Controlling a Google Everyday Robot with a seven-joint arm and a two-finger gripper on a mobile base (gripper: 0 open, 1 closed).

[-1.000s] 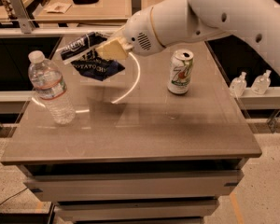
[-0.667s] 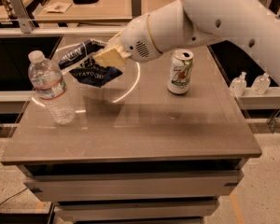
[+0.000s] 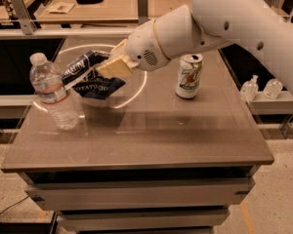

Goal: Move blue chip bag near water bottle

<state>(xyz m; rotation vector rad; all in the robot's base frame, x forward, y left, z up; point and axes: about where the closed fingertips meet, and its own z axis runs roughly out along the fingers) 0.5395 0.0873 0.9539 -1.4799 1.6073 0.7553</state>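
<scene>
The blue chip bag point(image 3: 90, 77) is dark blue foil with white lettering, held above the table's back left. My gripper point(image 3: 107, 67) is shut on its upper edge, its tan fingers point(image 3: 115, 66) pinching the foil, with the white arm reaching in from the upper right. The water bottle point(image 3: 53, 92) stands upright at the table's left, clear with a white cap and a red-banded label. The bag hangs just right of the bottle, almost touching it.
A green-and-white soda can point(image 3: 189, 75) stands at the table's back right. The brown table point(image 3: 151, 140) has its front edge near the camera. Two small clear bottles point(image 3: 261, 88) sit on a shelf at right. Another counter point(image 3: 102, 9) lies behind.
My gripper has carried the chip bag to the left and down, closer to the water bottle and the tabletop. The bottle and the can have not moved.
</scene>
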